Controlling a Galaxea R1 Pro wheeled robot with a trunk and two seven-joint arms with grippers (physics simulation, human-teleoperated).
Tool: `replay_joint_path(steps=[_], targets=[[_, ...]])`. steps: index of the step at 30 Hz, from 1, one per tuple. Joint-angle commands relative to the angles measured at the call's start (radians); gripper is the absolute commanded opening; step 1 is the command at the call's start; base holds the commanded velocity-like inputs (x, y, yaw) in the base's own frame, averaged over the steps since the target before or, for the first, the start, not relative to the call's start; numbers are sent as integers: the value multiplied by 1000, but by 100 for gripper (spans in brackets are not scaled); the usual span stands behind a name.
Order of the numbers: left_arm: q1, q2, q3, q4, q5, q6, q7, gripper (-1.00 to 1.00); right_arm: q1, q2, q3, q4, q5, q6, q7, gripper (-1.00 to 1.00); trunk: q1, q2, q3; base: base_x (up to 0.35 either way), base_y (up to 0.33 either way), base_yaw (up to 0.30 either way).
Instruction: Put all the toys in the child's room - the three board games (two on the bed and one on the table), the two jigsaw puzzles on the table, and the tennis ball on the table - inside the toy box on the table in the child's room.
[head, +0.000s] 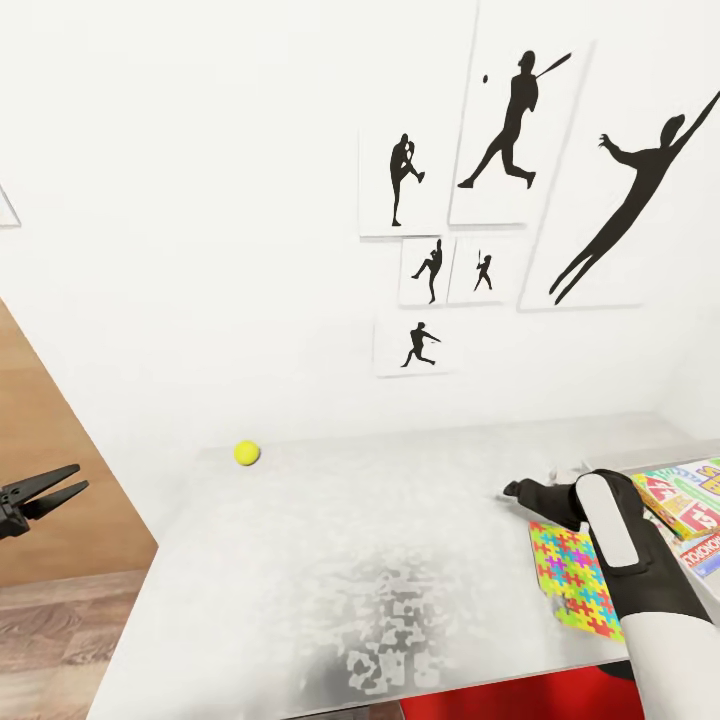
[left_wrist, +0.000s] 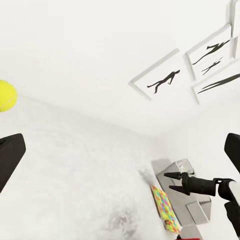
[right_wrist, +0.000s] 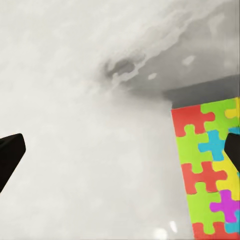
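left gripper (head: 62, 482) hangs out past the left end of the table (head: 330, 540), over the wood floor (head: 50, 630), its two dark fingers spread apart with nothing between them. over to the tennis ball (head: 247, 453) now: it sits alone near the table's far left corner, close to the white wall (head: 200, 250), well apart from both grippers. from the left wrist camera the ball (left_wrist: 6, 95) shows bright yellow-green at the edge, resting on the pale tabletop (left_wrist: 75, 170).

moving across, the middle of the table is bare grey with a mottled sheen. above it on the wall hang the black silhouette posters (head: 510, 130), ball players in mid-swing and mid-leap.

on to the right side: right gripper (head: 515, 490) hovers low over the table, just beside the jigsaw puzzle (head: 572, 570), and the white forearm crosses over the puzzle's right part. the right wrist camera shows its two dark fingertips (right_wrist: 10, 152) wide apart, empty, with the puzzle (right_wrist: 210, 170) lying flat under one of them, red, green, blue and yellow pieces interlocked. whether a fingertip touches the puzzle is hard to tell.

farthest right, board games (head: 690, 500) lie in the toy box (head: 640, 457), whose light grey rim shows at the table's right end; a red monopoly band peeks out at the lower edge.
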Motion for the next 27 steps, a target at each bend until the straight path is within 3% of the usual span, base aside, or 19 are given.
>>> replay_joint_path(steps=[1,27], targets=[[-1,0,0,0,1,7,-2,100,-1,0,-1,1,-11,3,-13,100,0,-1,-1,0,0,0],[-1,1,0,0,1,7,-2,100,0,-12,-31,22,-15,3,-25,100,0,-1,-1,0,0,0]])
